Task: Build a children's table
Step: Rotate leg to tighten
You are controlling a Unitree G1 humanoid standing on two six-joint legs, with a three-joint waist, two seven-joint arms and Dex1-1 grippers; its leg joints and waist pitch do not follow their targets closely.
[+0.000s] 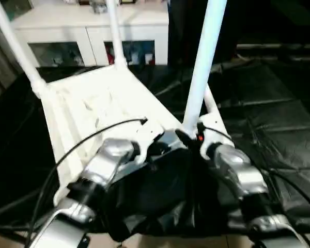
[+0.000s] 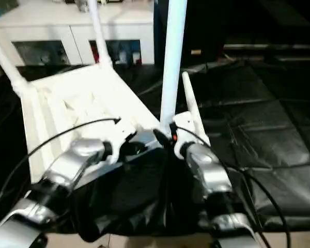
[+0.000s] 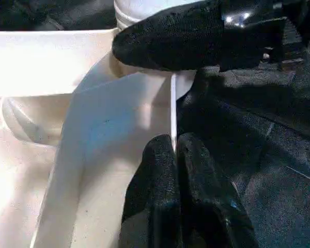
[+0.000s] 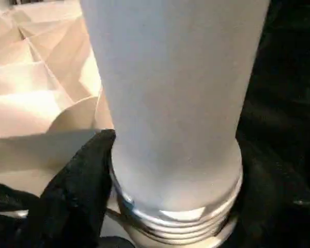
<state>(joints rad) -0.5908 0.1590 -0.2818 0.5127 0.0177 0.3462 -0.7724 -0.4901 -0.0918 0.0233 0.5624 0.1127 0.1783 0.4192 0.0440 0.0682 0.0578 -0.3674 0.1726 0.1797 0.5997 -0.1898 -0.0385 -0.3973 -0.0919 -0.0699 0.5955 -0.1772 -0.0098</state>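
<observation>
On the black mat your tabletop lies underside up, with three legs standing in corner sockets. Your right gripper pinches the near leg at its base; the right wrist view shows screw threads there still above the socket. Your left gripper, fingers pressed together, sits against the tabletop's rim beside that socket. A fourth leg lies loose just right of the tabletop. Beyond the far edge stands a white cabinet; open mat lies to the right.
</observation>
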